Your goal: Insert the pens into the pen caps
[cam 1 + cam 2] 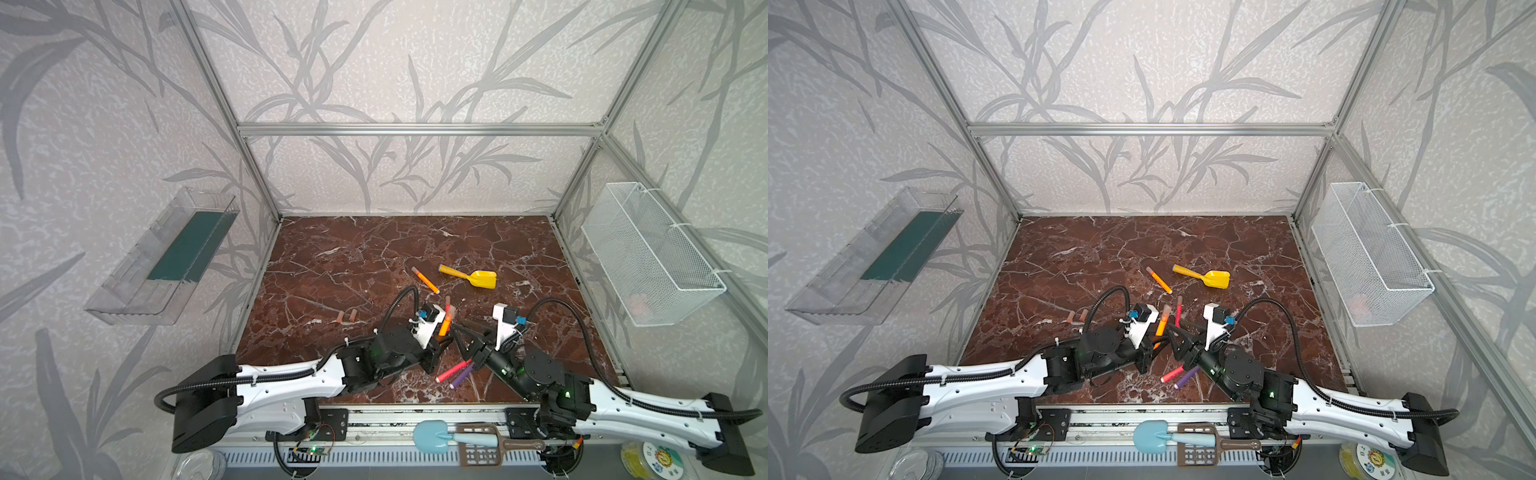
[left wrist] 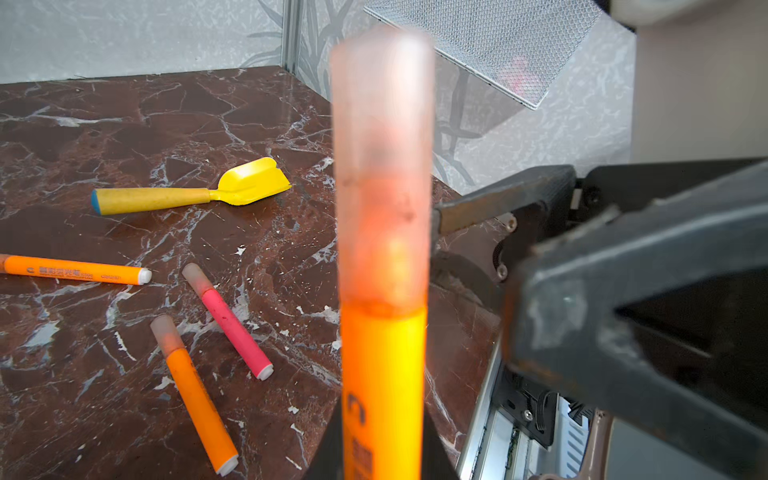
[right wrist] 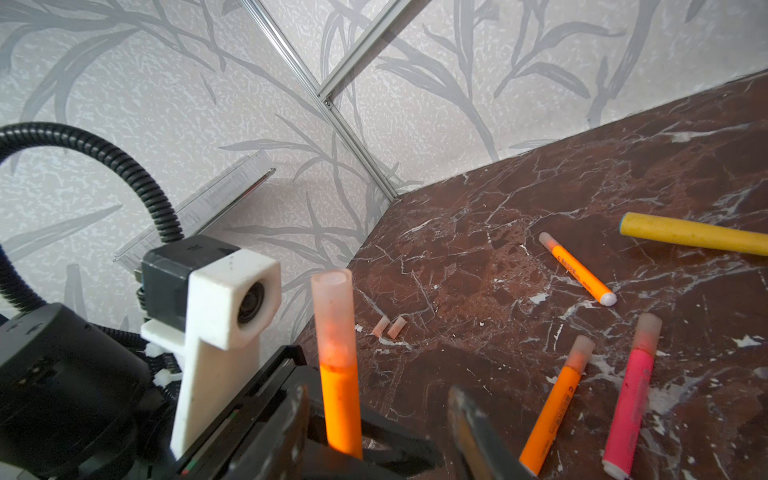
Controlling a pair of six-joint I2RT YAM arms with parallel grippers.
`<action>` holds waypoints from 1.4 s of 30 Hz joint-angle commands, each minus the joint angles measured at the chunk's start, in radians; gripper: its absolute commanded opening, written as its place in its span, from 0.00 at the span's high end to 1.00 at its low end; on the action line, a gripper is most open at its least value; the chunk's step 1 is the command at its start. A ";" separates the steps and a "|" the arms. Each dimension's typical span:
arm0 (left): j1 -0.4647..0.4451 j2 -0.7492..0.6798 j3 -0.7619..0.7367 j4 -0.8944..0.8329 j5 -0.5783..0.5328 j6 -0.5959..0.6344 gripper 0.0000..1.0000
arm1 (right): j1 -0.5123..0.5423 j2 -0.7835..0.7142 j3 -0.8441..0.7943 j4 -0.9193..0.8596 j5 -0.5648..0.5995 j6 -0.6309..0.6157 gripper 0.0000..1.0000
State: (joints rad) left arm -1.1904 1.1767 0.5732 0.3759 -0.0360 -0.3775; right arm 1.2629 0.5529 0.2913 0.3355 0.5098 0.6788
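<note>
Orange pen (image 2: 382, 374) stands upright in the left gripper's (image 1: 444, 340) clamped jaws. Its translucent pinkish cap (image 2: 380, 166) sits over the tip, above the fingers. The right gripper (image 3: 376, 392) reaches in from the side at cap height, jaws parted, with one fingertip just beside the cap.

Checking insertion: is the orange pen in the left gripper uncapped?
No: in the left wrist view the orange pen, clamped in the left gripper, wears a translucent cap pushed down over its tip.
</note>
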 commanded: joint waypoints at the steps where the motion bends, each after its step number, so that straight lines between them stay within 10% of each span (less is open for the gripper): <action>1: -0.007 0.013 -0.001 0.041 -0.031 -0.006 1.00 | -0.005 -0.029 -0.014 0.040 -0.024 -0.035 0.45; 12: -0.012 0.035 0.008 0.049 -0.019 -0.007 1.00 | -0.007 0.169 0.050 0.122 -0.075 -0.054 0.46; 25: -0.014 -0.010 -0.039 0.048 -0.042 -0.008 0.99 | -0.081 0.326 0.108 0.070 -0.103 0.058 0.81; 35: -0.008 -0.139 -0.123 -0.106 -0.248 -0.083 0.50 | -0.235 0.393 0.111 -0.074 -0.122 0.142 0.87; 42: 0.036 -0.234 -0.180 -0.276 -0.356 -0.176 0.38 | -0.369 0.564 0.122 -0.028 -0.224 0.179 0.89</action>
State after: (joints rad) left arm -1.1732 0.9722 0.4145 0.1974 -0.3080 -0.4900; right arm 0.9115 1.0645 0.3985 0.3016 0.3332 0.8345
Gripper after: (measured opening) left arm 0.620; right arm 0.175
